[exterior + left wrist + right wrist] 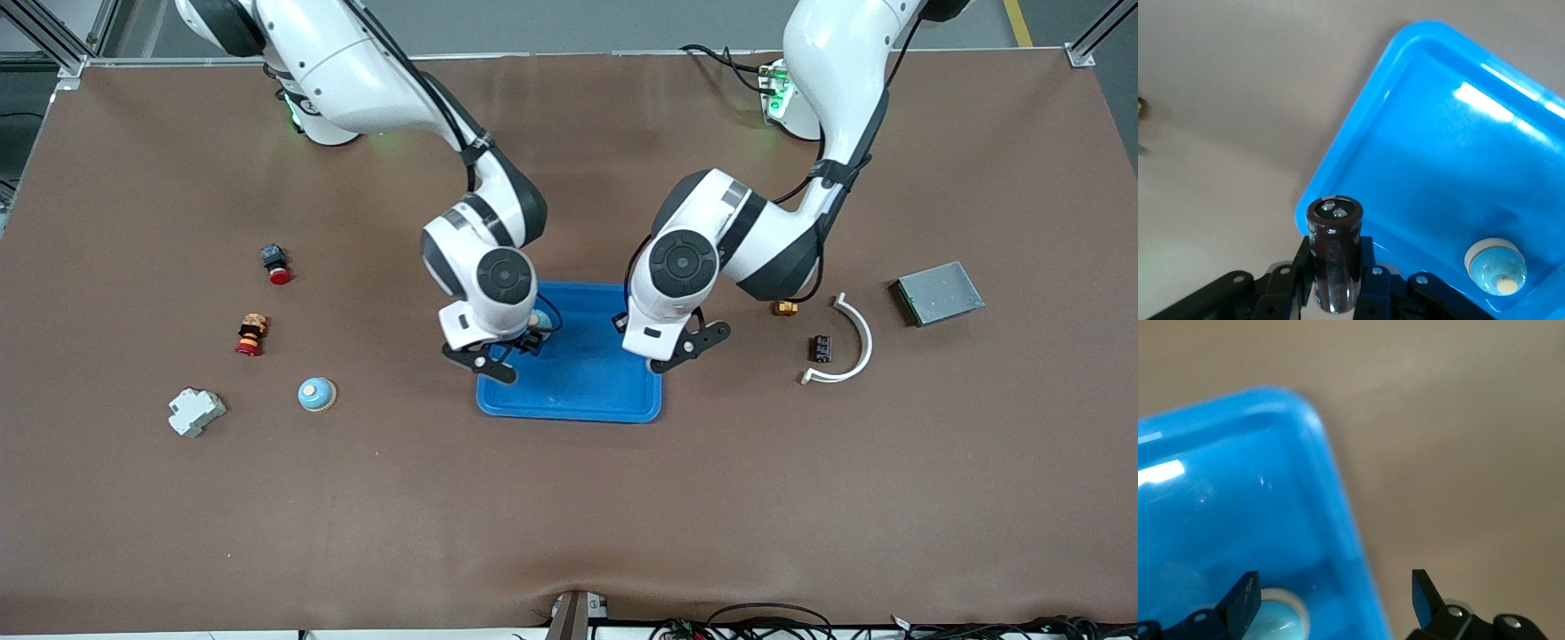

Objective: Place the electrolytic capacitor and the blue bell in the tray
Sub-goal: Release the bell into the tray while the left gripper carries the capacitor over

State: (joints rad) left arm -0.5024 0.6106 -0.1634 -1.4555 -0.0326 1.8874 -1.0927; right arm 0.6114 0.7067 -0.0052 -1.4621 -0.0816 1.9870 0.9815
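Looking down from the front view, we count one glossy blue tray [582, 391], rectangular with rounded corners, and two blue bells: one domed bell [316, 394] on the brown mat at about eight o'clock from the tray, another bell [540, 318] in the tray beneath the right gripper [514, 348]. In the left wrist view, the left gripper [1333, 280] is clamped on one dark cylindrical capacitor [1333, 257], long axis upright, terminals up, over the tray's rim. In the right wrist view, the right gripper's fingers [1243, 599] stand released above the tray.
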